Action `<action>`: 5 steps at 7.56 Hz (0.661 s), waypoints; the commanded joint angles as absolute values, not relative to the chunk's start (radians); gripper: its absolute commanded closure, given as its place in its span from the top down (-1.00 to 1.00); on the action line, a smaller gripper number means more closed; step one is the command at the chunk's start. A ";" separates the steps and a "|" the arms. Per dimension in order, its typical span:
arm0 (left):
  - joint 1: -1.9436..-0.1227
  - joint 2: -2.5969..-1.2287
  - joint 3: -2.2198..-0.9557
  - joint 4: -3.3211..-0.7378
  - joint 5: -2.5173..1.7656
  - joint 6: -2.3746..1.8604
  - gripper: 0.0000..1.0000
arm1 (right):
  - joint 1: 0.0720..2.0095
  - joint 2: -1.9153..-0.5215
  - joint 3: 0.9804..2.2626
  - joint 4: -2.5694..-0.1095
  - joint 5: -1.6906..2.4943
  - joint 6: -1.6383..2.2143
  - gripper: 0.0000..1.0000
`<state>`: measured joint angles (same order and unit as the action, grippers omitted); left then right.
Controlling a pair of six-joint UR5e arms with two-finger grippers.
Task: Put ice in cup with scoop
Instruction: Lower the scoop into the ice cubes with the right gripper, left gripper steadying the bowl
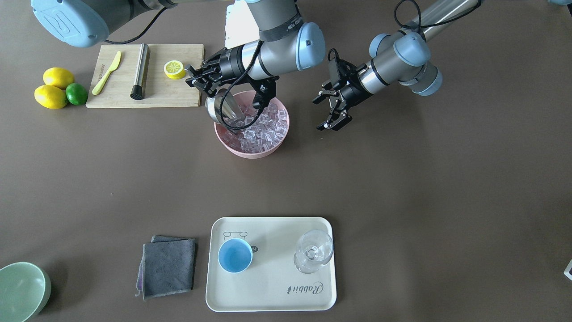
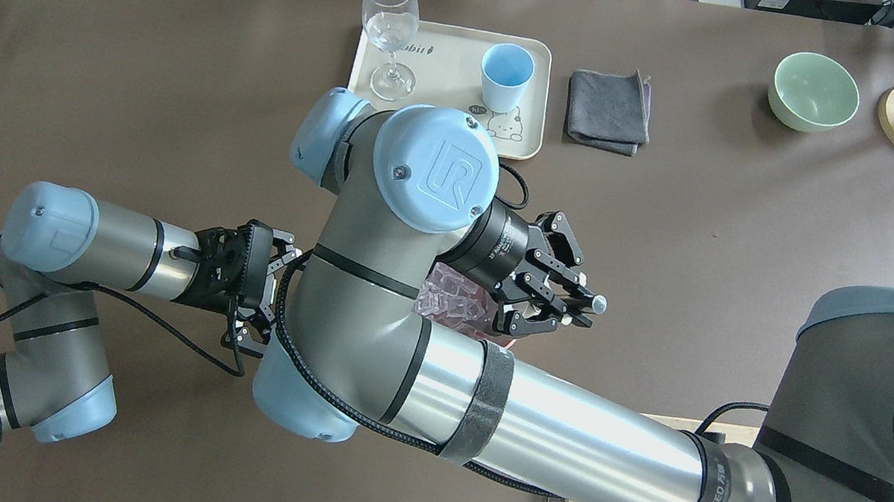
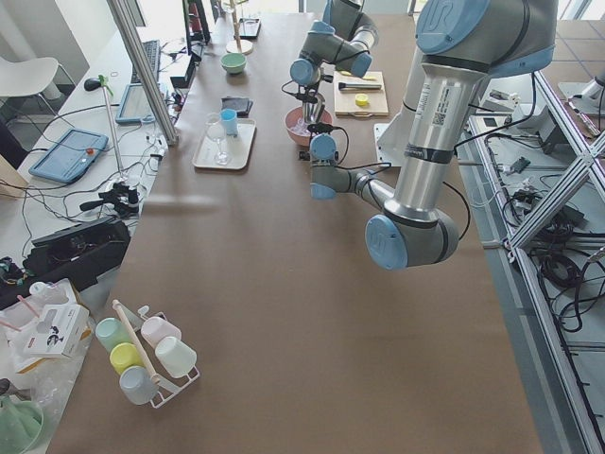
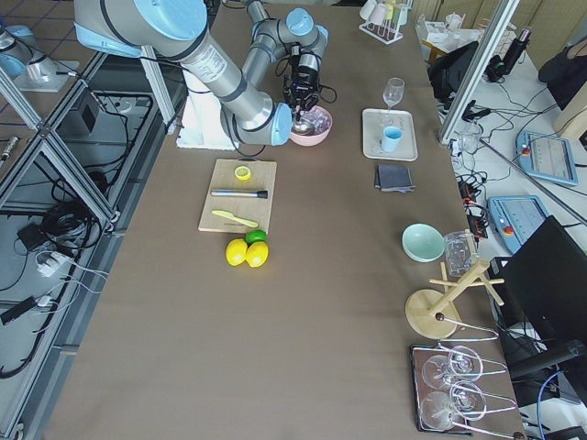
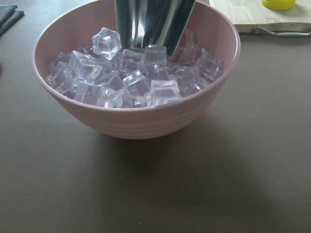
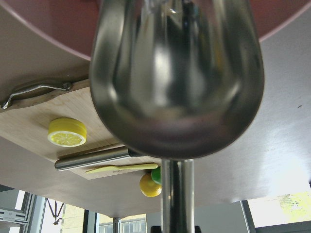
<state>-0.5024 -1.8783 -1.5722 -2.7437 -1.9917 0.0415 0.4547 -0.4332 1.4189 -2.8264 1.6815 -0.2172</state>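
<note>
My right gripper [image 1: 195, 77] is shut on the thin rod handle of the steel scoop [image 1: 221, 108]. The scoop's trough tilts down into the ice [image 1: 263, 127] at one side of the pink bowl [image 1: 250, 153]. The right wrist view shows the trough [image 6: 177, 77] from behind, and the left wrist view shows it [image 5: 153, 22] among the cubes [image 5: 121, 82]. My left gripper [image 1: 330, 114] is open and empty, hovering beside the bowl. The light-blue cup [image 1: 235, 255] stands empty on the cream tray [image 1: 272, 290], far from the bowl.
A clear stemmed glass [image 1: 313, 250] shares the tray. A grey cloth [image 1: 167, 266] and a pale-green bowl [image 1: 20, 290] lie beside it. A cutting board [image 1: 170, 94] by the pink bowl holds a lemon half [image 1: 174, 69], steel cylinder [image 1: 140, 71] and yellow knife [image 1: 106, 74].
</note>
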 commanded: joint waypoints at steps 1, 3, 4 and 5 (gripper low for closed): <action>-0.500 -1.897 -1.572 -2.708 -1.982 -0.005 0.98 | 0.454 -0.472 1.437 -2.722 1.680 -0.209 -1.00; -0.499 -1.917 -1.582 -2.680 -1.919 -0.003 0.98 | 0.454 -0.533 1.512 -2.672 1.675 -0.209 -1.00; -0.499 -1.925 -1.582 -2.680 -1.889 -0.002 0.98 | 0.454 -0.567 1.550 -2.654 1.674 -0.210 -1.00; -0.494 -1.934 -1.582 -2.681 -1.885 -0.002 0.98 | 0.454 -0.622 1.613 -2.619 1.674 -0.212 -1.00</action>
